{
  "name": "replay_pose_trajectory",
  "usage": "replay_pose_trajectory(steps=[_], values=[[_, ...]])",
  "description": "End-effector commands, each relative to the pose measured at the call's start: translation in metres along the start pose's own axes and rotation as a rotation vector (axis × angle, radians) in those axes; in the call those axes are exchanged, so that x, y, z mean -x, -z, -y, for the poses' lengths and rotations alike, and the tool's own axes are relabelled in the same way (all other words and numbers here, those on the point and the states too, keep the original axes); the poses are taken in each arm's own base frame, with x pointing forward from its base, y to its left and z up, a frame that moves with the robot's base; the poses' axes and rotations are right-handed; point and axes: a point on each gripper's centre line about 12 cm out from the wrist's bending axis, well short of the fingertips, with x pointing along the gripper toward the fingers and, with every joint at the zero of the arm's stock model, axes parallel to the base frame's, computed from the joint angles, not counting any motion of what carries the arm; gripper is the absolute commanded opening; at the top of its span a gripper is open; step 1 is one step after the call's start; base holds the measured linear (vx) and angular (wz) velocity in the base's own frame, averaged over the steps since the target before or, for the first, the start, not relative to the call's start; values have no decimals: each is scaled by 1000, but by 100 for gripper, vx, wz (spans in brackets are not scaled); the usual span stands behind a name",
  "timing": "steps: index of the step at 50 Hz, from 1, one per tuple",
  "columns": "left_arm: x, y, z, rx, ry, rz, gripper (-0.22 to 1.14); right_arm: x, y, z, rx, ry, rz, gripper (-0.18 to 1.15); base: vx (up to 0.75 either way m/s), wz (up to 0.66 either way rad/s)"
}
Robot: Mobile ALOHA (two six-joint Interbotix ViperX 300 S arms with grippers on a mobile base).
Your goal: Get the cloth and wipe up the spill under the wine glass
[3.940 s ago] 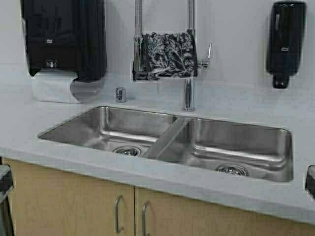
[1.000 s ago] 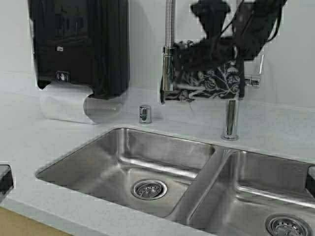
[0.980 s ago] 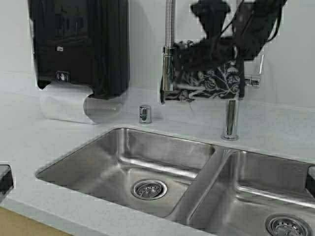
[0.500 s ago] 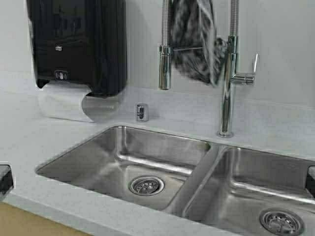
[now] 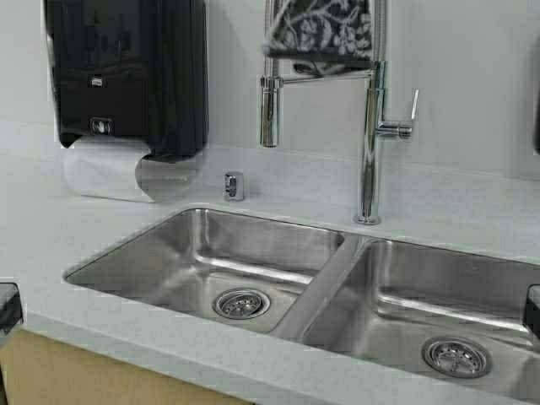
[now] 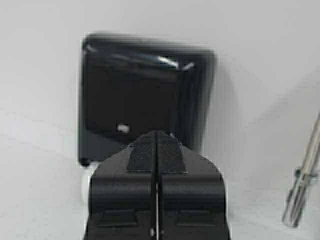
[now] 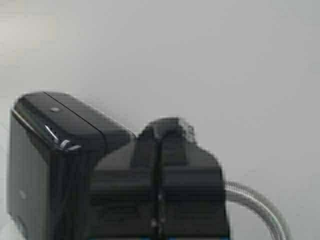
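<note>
The dark cloth [image 5: 319,29] with its pale leaf pattern hangs at the top edge of the high view, just above the faucet's cross bar; its upper part is cut off by the frame. My right gripper [image 7: 160,131] is out of the high view; in its wrist view the jaws are shut with a bit of dark fabric pinched at the tips. My left gripper [image 6: 156,140] is shut and empty, pointing at the black paper towel dispenser [image 6: 145,95]. The wine glass and the spill are out of view.
A chrome faucet [image 5: 369,143] stands behind a steel double sink [image 5: 84,272] set in a pale counter. The paper towel dispenser [image 5: 126,72] hangs on the wall at left, also showing in the right wrist view [image 7: 45,160]. A small chrome button [image 5: 233,186] sits on the counter.
The cloth has come off the faucet bar and risen towards the top of the high view. The right arm has left that view. The robot has moved a little; the scene has shifted left.
</note>
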Motion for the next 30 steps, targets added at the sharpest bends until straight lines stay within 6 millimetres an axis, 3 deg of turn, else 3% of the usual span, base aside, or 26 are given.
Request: replay_pose_trajectory(steps=[1, 16, 24, 30], values=[[-1, -2, 0, 4, -1, -1, 3, 16, -34, -21, -14, -53, 56, 6, -9, 0], [-1, -4, 0, 17, -2, 5, 3, 67, -40, -75, -80, -212, 35, 6, -8, 11], [-1, -6, 0, 22, -3, 11, 3, 88, -38, -83, -119, -244, 25, 6, -6, 20], [0, -7, 0, 27, -2, 17, 3, 99, -24, -85, -130, -253, -9, 6, -7, 27]])
